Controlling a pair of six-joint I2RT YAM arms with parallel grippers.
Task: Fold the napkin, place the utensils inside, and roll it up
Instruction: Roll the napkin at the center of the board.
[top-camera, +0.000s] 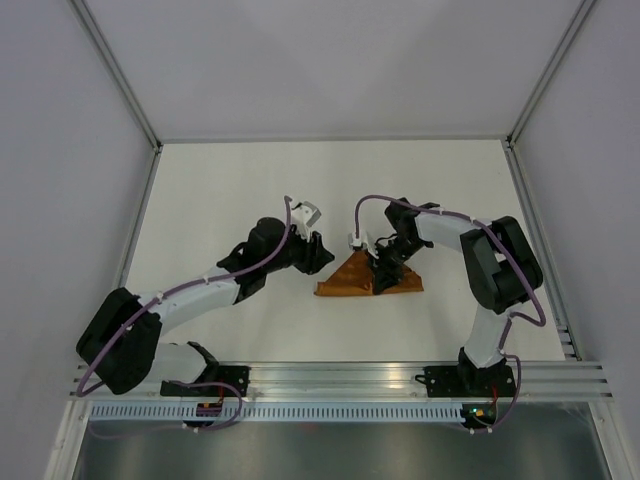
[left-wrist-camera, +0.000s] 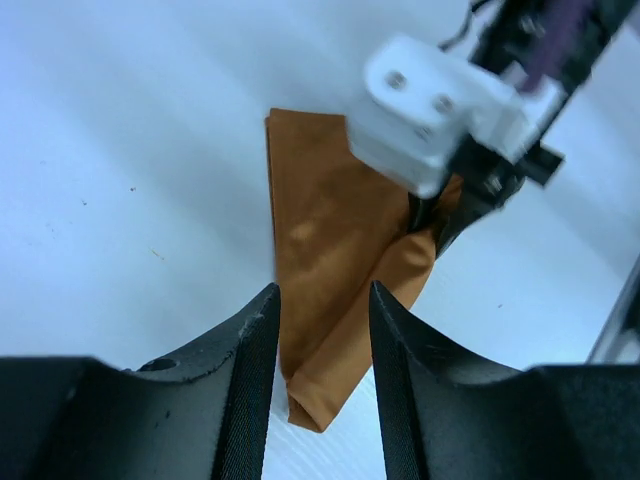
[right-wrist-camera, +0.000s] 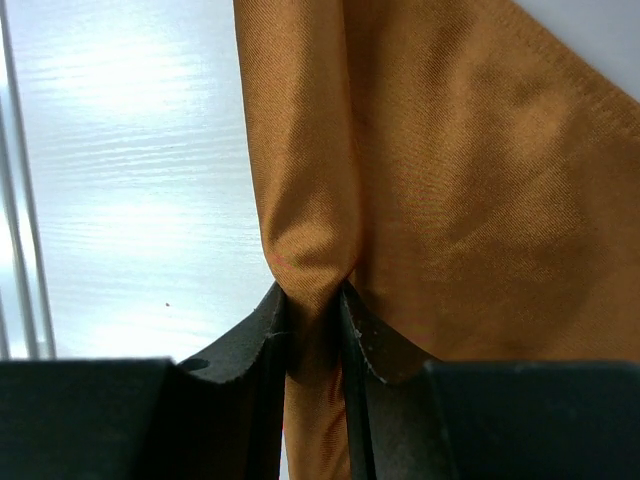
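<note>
The napkin (top-camera: 352, 279) is seen on the white desk (top-camera: 250, 190) a little toward 3 o'clock of its centre. It is folded into a flat triangle, with the apex toward 12 o'clock and the long edge toward 6 o'clock.

The right gripper (top-camera: 385, 268) is set down on the cloth near the middle of that triangle. In the right wrist view, the right gripper (right-wrist-camera: 315, 300) is clenched on a raised ridge of the napkin (right-wrist-camera: 450, 200), the fabric being pinched into a narrow pleat between the two black fingers (right-wrist-camera: 255, 345).

The left gripper (top-camera: 318, 255) is held at about 11 o'clock of the napkin's left corner. In the left wrist view its jaws are released, with a gap between them and nothing held. Beyond them the napkin (left-wrist-camera: 320, 220) is seen lying on the desk (left-wrist-camera: 130, 150). The fingertips do not touch the cloth.
</note>
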